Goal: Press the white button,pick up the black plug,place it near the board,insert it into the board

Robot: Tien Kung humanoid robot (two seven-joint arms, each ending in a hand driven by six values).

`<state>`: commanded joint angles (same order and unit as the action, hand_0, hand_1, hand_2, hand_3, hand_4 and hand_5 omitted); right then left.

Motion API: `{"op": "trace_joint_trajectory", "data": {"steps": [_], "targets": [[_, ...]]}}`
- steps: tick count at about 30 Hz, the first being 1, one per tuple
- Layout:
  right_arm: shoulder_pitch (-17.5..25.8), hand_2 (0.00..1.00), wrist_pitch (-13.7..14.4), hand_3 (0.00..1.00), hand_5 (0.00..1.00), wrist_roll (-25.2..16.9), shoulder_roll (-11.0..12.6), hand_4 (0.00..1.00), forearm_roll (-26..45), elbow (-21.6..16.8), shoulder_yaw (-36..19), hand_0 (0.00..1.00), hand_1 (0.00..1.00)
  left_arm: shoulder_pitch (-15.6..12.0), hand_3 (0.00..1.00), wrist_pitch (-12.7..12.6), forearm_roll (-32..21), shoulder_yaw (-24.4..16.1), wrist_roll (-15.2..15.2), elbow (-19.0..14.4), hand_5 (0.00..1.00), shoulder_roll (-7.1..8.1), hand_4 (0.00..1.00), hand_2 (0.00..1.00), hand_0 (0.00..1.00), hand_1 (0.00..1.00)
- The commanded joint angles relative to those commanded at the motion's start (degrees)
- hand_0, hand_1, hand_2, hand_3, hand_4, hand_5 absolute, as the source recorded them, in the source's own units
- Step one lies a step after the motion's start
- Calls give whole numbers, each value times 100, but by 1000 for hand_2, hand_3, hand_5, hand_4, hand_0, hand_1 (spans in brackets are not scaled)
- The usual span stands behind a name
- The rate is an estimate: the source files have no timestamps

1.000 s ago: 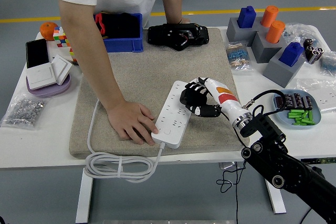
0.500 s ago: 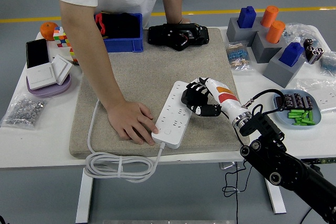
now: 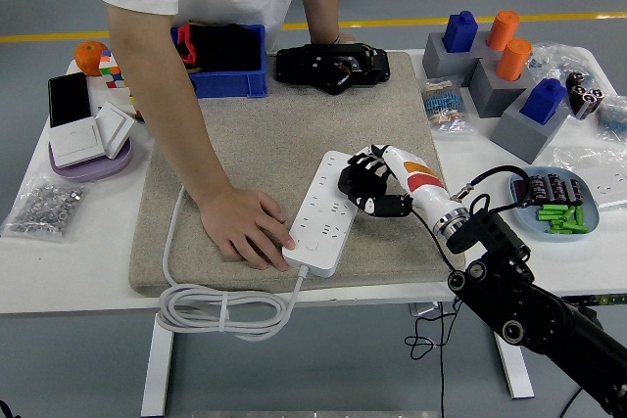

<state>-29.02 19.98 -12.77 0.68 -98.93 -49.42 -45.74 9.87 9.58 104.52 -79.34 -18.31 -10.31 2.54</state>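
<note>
**Right hand at the power strip, held steady by a person**

A white power strip point(image 3: 324, 213) is laid slantwise on a beige mat point(image 3: 265, 144) that covers the middle of the white table point(image 3: 78, 271). Its white cable point(image 3: 220, 310) is led out from the near end and is coiled at about 7 o'clock from the strip, at the table's near edge.

The right hand point(image 3: 372, 186) is seen at 3 o'clock of the strip, against its right edge. Its black fingers point(image 3: 359, 183) are curled over the far part of the strip; whether anything is gripped between them cannot be told. The black arm is brought in from the lower right corner. The left hand is not seen in the picture.

The strip is held in place by a person's hand point(image 3: 247, 227), which is pressed flat on the mat at 9 o'clock of the strip, with the fingertips touching its near left edge. The person is standing at the far side of the table.

A black plug cannot be made out clearly. At 12 o'clock of the strip, at the far edge of the mat, a black device point(image 3: 331, 66) is placed, and a blue bin point(image 3: 230, 70) is set just to its left. At the right of the table, grey blocks with blue and orange pegs point(image 3: 500, 66) are arranged.
</note>
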Motion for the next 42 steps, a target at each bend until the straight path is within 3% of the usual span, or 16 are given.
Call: {"op": "trace_joint_trajectory", "data": {"steps": [1,6,7,24,25,31,32,37,38,42], "targets": [[2,511,-3,595,2,-16,0,737,18,6,3,499,480,0,640,-1,2,-1,1,0,202,1,562,614,691,638],[3,511,-55,595,2,-29,3,737,7,6,-15,499,480,-3,640,-3,8,-12,-2,0,202,-3,562,614,691,638],[2,536,-61,609,2,-28,3,781,0,6,-19,512,514,-3,640,-3,12,-14,-2,0,202,-3,562,614,692,638],[-11,538,-75,607,2,-17,-9,781,-138,64,-70,503,511,2,640,-1,3,-6,-1,0,201,-4,562,615,691,638],[-11,555,-76,618,2,-20,-9,792,-130,64,-71,523,563,2,640,-1,8,-7,1,0,200,-4,561,615,691,638],[-13,555,-142,618,2,-13,-3,792,-74,80,-75,523,563,0,640,3,27,-21,-2,0,200,-6,561,615,691,638],[-12,619,-152,656,2,-18,-3,818,-63,81,-76,604,652,0,640,3,32,-22,-1,0,201,-7,562,614,691,639],[-14,619,-206,656,2,-23,-7,818,-36,81,-87,604,652,1,640,4,37,-22,1,0,201,-8,562,614,691,639],[-14,744,-215,774,58,-22,-8,931,-35,81,-89,723,769,0,640,4,36,-22,1,0,201,-9,562,615,692,639],[-10,744,-244,774,58,-14,-7,931,-38,80,-92,723,769,-4,640,5,35,-24,1,0,201,-11,562,615,692,639]]}}
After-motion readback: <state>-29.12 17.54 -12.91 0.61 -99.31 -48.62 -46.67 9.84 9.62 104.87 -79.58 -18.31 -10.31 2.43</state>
